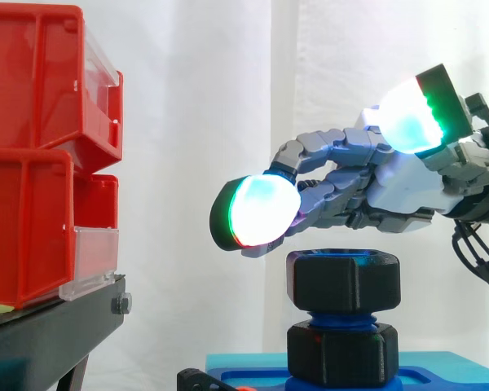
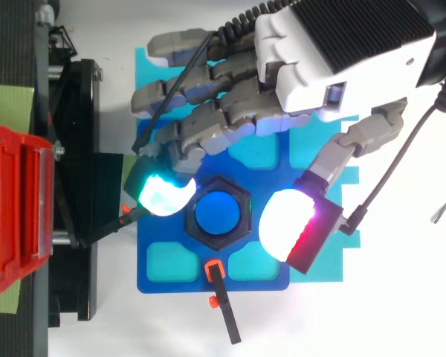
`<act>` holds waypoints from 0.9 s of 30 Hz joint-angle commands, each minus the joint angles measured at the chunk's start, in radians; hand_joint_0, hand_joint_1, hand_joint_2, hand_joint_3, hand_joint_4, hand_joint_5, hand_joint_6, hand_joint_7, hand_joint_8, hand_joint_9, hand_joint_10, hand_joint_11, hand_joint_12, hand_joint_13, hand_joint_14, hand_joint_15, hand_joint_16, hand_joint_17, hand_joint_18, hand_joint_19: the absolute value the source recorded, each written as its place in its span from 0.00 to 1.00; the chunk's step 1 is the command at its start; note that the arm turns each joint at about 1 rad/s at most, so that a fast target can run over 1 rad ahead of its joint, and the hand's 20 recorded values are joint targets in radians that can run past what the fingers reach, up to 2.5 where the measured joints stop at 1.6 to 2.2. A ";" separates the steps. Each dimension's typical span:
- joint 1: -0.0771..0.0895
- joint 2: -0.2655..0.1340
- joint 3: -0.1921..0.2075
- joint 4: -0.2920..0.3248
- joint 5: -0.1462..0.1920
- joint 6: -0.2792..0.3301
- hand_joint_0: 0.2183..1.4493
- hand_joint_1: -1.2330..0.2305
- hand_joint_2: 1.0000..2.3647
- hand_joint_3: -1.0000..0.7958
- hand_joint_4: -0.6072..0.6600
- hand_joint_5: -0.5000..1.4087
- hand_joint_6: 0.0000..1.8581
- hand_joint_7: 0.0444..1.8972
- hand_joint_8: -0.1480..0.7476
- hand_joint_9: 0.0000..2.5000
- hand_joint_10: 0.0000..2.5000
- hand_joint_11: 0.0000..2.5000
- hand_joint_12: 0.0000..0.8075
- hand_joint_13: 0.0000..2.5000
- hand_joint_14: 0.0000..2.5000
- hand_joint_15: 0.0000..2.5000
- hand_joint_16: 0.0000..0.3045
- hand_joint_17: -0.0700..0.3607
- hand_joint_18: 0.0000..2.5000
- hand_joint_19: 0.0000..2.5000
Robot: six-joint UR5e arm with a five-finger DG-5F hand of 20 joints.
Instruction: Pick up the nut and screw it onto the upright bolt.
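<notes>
Black nut (image 1: 343,281) seated atop blue bolt (image 2: 217,213), presumably for turning down. Hovered robot hand (image 2: 334,67) just above, splayed, empty, pads (image 2: 163,195) at 9 and 3 o'clock of nut.

Stacked red bins (image 1: 33,204) on black stand (image 1: 49,336), white curtain (image 1: 196,98), blue base plate (image 2: 182,285).

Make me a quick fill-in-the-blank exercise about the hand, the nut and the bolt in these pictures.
1. The nut on the bolt is coloured ____.
2. From above, the nut's outline has ____ sides.
3. In the side view, the hand hovers ____ the nut.
4. The bolt stands on a base plate coloured ____.

Missing words: black; six; above; blue.
</notes>
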 commanded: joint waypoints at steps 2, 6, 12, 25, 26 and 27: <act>0.009 -0.017 0.001 0.030 -0.010 0.001 0.21 0.73 0.00 0.28 0.59 0.16 0.27 0.31 0.39 0.13 0.00 0.00 0.35 0.05 0.00 0.00 0.10 0.33 0.00 0.00; 0.016 -0.017 0.001 0.030 -0.008 0.004 0.21 0.73 0.00 0.28 0.59 0.16 0.27 0.31 0.39 0.13 0.00 0.00 0.35 0.05 0.00 0.00 0.10 0.33 0.00 0.00; 0.019 -0.020 0.001 0.017 0.006 0.003 0.21 0.72 0.00 0.28 0.59 0.16 0.27 0.31 0.39 0.13 0.00 0.00 0.35 0.05 0.00 0.00 0.10 0.32 0.00 0.00; 0.021 -0.042 0.001 0.038 0.004 0.017 0.22 0.72 0.00 0.28 0.60 0.16 0.27 0.34 0.40 0.13 0.00 0.00 0.35 0.06 0.00 0.00 0.10 0.32 0.00 0.00; 0.021 -0.042 0.001 0.038 0.004 0.017 0.22 0.72 0.00 0.28 0.60 0.17 0.27 0.34 0.40 0.13 0.00 0.00 0.35 0.06 0.00 0.00 0.10 0.32 0.00 0.00; 0.021 -0.042 0.001 0.038 0.003 0.017 0.22 0.72 0.00 0.28 0.60 0.17 0.27 0.35 0.40 0.13 0.00 0.00 0.34 0.06 0.00 0.00 0.10 0.32 0.00 0.00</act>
